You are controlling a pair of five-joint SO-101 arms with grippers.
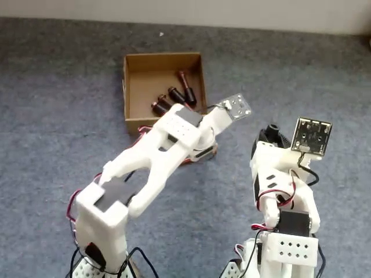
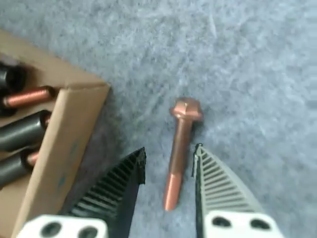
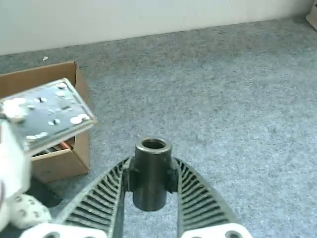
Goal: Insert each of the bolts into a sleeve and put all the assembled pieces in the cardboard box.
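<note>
A copper bolt (image 2: 179, 148) lies on the grey carpet just outside the cardboard box (image 2: 67, 144). My left gripper (image 2: 169, 152) is open, with one finger on either side of the bolt's shank. My right gripper (image 3: 151, 173) is shut on a black sleeve (image 3: 151, 168), held upright with its hollow end up. From above, that sleeve (image 1: 271, 131) is off to the right of the box (image 1: 132, 92). The left arm (image 1: 174, 136) stretches to the box's near right corner. Several assembled bolt-and-sleeve pieces (image 1: 174, 95) lie inside the box.
Grey carpet covers the whole work surface, with open room to the right of and behind the box. The left arm's camera board (image 3: 47, 111) stands in front of the box in the right wrist view. A pale wall (image 1: 232, 11) runs along the far edge.
</note>
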